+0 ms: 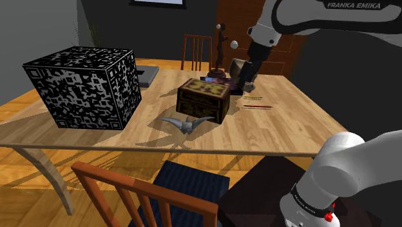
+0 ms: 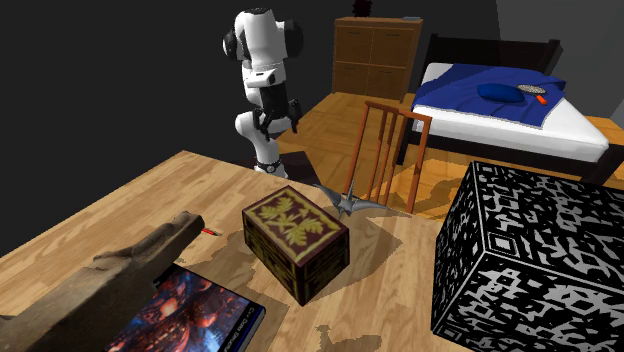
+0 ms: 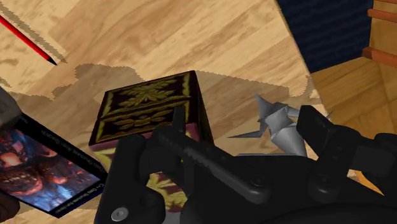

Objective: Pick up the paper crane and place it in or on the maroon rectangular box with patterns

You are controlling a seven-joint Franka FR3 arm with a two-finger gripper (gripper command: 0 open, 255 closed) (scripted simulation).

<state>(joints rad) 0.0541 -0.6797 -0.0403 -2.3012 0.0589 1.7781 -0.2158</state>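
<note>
The grey paper crane [image 1: 187, 122] lies on the wooden table near its front edge, just in front of the maroon box [image 1: 203, 98] with gold leaf patterns on its shut lid. In the second exterior view the crane [image 2: 352, 203] sits past the box [image 2: 295, 240], by the table edge. My gripper [image 1: 243, 82] hangs raised on my side of the box, drawn back near my base. In the wrist view the gripper [image 3: 245, 127] is open with nothing between its fingers. The crane [image 3: 280, 121] and the box [image 3: 149, 108] both lie below and ahead of it.
A big black-and-white patterned cube [image 1: 84, 87] fills the table's left part. A picture book [image 3: 44, 165] and a brown-grey block [image 2: 130, 270] lie beside the box. Pencils [image 1: 258, 106] lie to the right. A wooden chair [image 1: 142, 197] stands at the front edge.
</note>
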